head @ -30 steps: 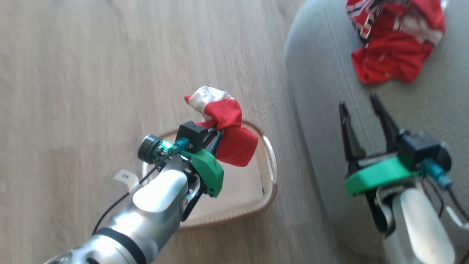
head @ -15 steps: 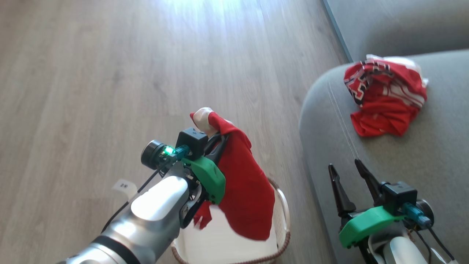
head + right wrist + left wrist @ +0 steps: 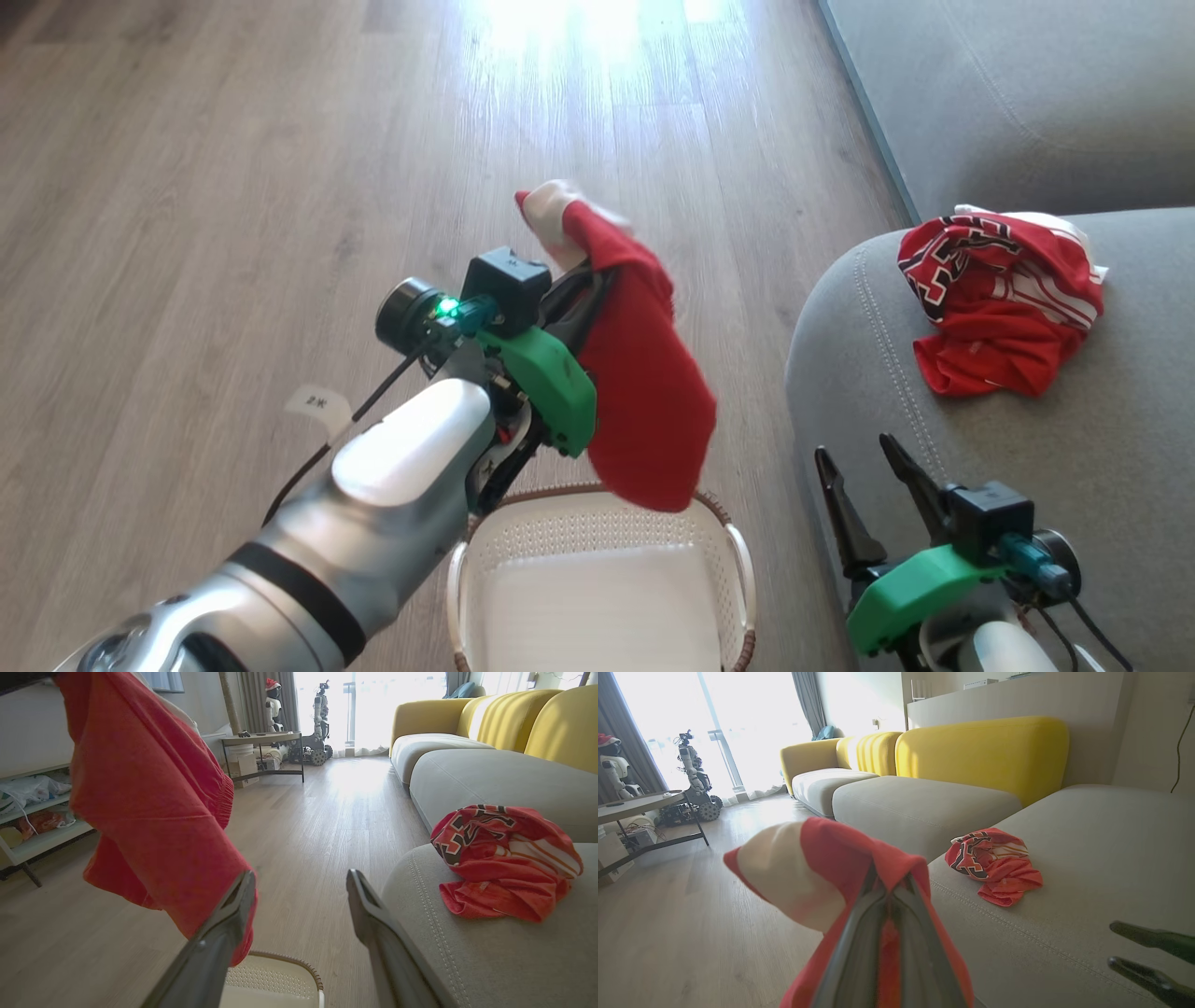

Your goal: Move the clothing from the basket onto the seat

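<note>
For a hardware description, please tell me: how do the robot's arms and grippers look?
Both the left gripper and the right gripper have two long, dark, tapering fingers on a bright green housing with a black box-shaped block. The glossy silver left forearm carries a black band, a thin black cable and a small white tag.

In the head view the bottom edge cuts off the near end of the basket (image 3: 597, 530), and the shorts (image 3: 644, 392) hide the fingertips of the left hand (image 3: 590, 283). The jersey (image 3: 1004, 313) is crumpled, its numerals unreadable. In the right wrist view the shorts run off the upper left of the frame.
</note>
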